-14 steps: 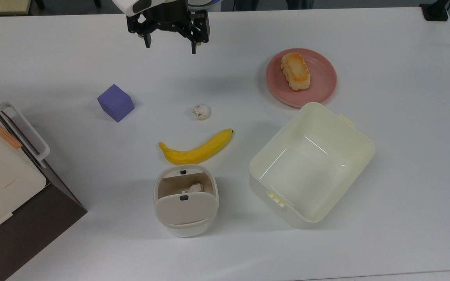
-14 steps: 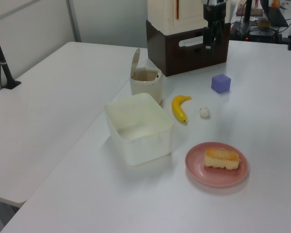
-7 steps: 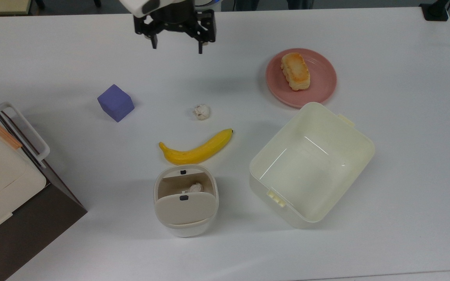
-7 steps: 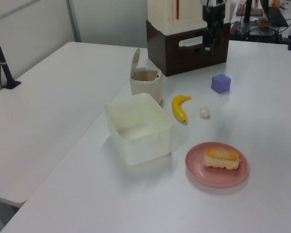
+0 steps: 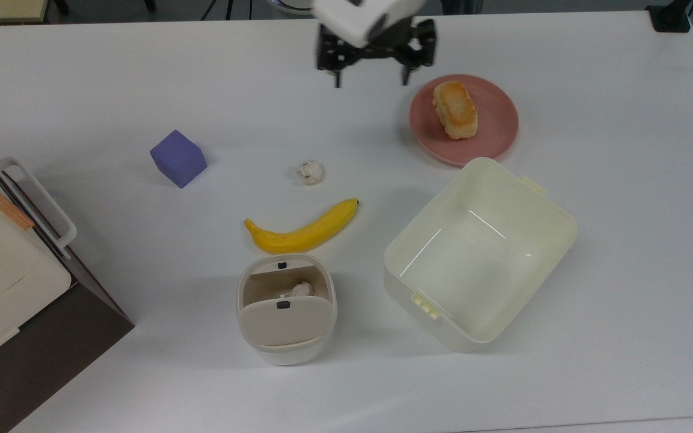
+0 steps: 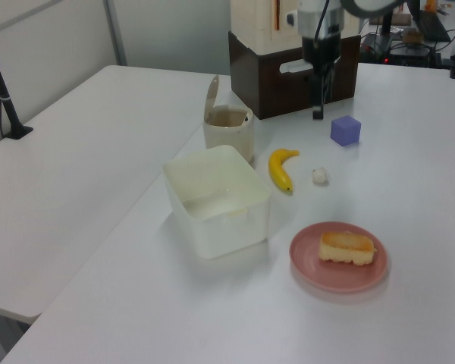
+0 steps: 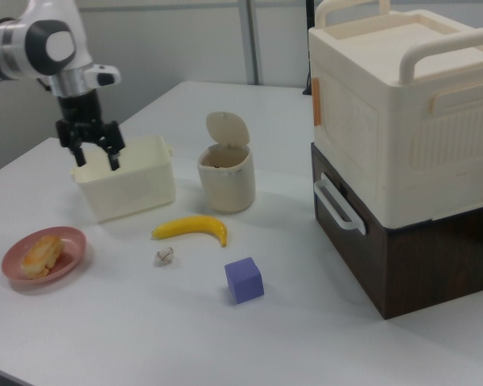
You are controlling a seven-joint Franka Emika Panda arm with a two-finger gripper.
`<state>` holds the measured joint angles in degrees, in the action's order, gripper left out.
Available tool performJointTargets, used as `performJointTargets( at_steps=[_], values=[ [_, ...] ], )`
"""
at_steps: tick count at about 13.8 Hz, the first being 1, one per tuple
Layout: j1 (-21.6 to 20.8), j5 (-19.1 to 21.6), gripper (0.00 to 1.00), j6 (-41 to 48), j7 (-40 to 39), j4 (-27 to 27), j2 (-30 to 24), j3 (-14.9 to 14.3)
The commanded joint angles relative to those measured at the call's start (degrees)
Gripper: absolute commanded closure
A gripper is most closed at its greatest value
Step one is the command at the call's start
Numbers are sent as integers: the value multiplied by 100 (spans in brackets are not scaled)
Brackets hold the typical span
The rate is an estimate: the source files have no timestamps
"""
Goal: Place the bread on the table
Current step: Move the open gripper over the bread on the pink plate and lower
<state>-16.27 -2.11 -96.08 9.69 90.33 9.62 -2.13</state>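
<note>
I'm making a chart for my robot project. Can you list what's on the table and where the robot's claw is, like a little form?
bread: lying on the pink plate, not yet on the table
gripper: open, holding nothing, in the air beside the plate on the top view's left
banana: flat on the table
paper ball: between banana and gripper
purple cube: on the table, apart from the rest
cream bin: open, next to the plate

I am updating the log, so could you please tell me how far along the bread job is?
Nothing is done yet: the golden-brown oblong bread lies on the round pink plate. In hand: the gripper hovers beside the plate, jaws open. Left: grasping, lifting, setting it on the white table.
</note>
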Motion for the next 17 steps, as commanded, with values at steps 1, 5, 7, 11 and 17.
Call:
performJointTargets(
  at_steps=[1,5,7,11,17],
  values=[
    [-779,88,0,-454,480,292,179,-77],
    [-1369,88,0,-464,692,327,540,-77],
    [-1606,79,0,-499,692,415,741,-77],
    [-1879,44,0,-929,823,714,1023,-77],
    [-1967,-18,5,-1070,850,987,1120,-77]
  ],
)
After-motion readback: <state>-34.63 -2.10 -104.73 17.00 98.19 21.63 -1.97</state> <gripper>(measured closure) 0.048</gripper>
